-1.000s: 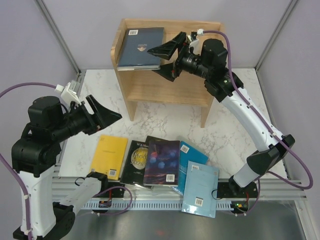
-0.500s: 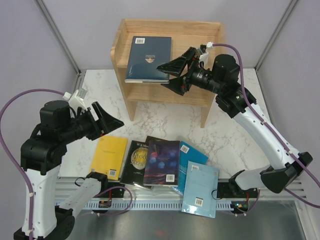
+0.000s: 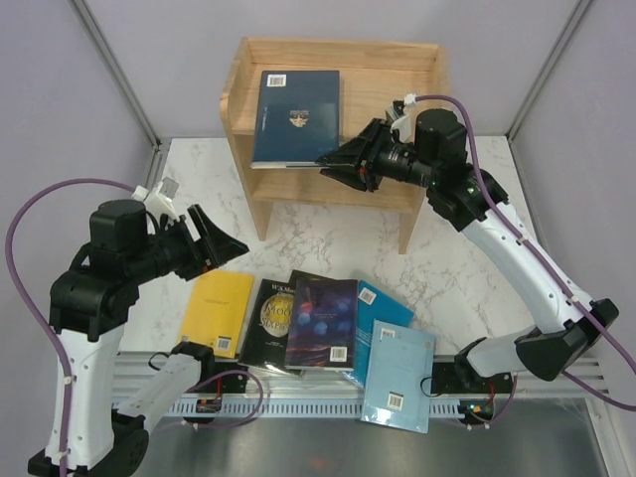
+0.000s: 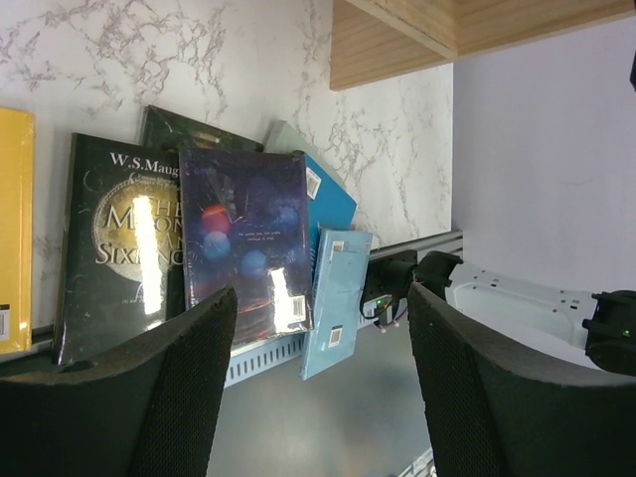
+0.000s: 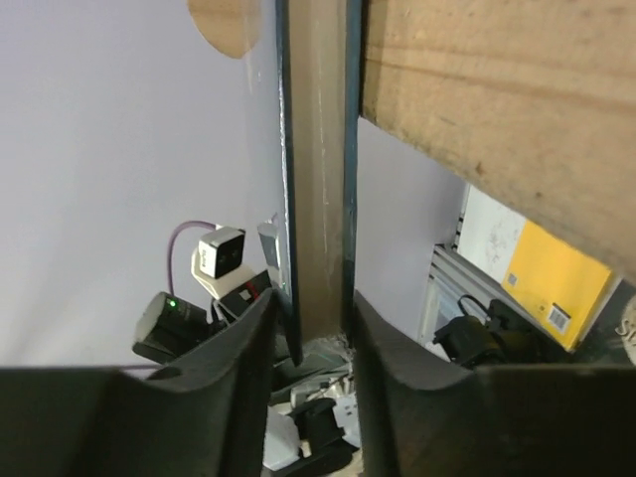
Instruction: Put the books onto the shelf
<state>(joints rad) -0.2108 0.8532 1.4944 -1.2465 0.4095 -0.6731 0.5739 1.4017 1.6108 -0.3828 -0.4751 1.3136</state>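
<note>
A navy book (image 3: 293, 109) lies flat on the top tier of the wooden shelf (image 3: 388, 75). My right gripper (image 3: 333, 164) is at its near right corner, shut on the book's edge (image 5: 318, 169), which shows edge-on between the fingers (image 5: 248, 338). Several more books lie fanned at the table's near edge: yellow (image 3: 219, 308), black with gold title (image 3: 268, 318), dark starry (image 3: 323, 323), teal (image 3: 388, 303) and light blue (image 3: 397, 378). My left gripper (image 3: 237, 248) hangs open and empty above the yellow book. Past its jaws (image 4: 323, 298) I see the starry book (image 4: 243, 229) and the light blue book (image 4: 338, 298).
The shelf's lower tier (image 3: 328, 189) holds nothing. The light blue book overhangs the metal rail (image 3: 298, 402) at the table's front edge. A green cover (image 4: 179, 129) peeks out under the black book. Grey walls close in the back and sides.
The right gripper went from wide open to closed on the navy book's edge. The book sits a little farther right on the top tier. The left arm dipped slightly.
</note>
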